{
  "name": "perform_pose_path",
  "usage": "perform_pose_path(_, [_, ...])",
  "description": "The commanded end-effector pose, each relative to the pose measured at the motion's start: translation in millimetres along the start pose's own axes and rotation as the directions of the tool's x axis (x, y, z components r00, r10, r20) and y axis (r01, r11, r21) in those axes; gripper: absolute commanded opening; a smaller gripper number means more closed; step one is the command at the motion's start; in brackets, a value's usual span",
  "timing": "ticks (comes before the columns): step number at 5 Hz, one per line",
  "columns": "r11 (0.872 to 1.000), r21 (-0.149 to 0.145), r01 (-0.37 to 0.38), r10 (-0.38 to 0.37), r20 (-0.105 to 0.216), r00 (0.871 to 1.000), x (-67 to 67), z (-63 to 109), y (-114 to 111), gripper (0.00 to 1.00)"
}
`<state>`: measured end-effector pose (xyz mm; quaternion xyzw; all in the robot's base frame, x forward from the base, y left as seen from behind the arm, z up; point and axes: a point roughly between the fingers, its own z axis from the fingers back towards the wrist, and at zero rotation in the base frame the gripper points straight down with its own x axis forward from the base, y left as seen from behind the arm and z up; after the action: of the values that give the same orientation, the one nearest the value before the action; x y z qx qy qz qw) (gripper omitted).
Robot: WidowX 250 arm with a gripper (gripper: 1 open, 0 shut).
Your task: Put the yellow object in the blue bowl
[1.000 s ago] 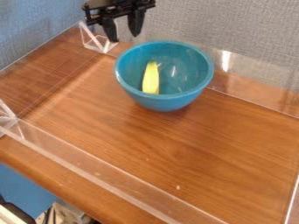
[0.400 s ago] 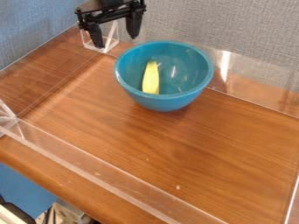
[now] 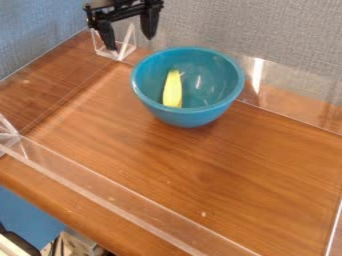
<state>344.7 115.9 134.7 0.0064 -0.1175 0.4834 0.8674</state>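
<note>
The blue bowl (image 3: 189,88) stands on the wooden table, toward the back centre. The yellow object (image 3: 173,89), a small banana-like piece, lies inside it against the left inner wall. My gripper (image 3: 127,30) hangs at the top of the view, up and to the left of the bowl, near the back edge. Its dark fingers (image 3: 104,30) point down and stand apart with nothing between them. It is clear of the bowl's rim.
A clear acrylic wall (image 3: 287,80) rims the wooden table (image 3: 201,170), with a corner piece (image 3: 107,42) right under the gripper and another at the left edge (image 3: 11,135). A grey backdrop rises behind.
The gripper has shifted slightly to the left, away from the bowl. Bowl and yellow object have not moved.
</note>
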Motion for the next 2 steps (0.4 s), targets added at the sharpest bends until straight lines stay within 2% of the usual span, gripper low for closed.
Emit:
perform_pose_path(1, [0.999, -0.037, 0.007, -0.006, 0.023, 1.0, 2.8, 19.2, -13.8, 1.0])
perform_pose_path(2, [0.999, -0.036, 0.021, -0.021, 0.008, 1.0, 5.7, 13.1, -21.4, 1.0])
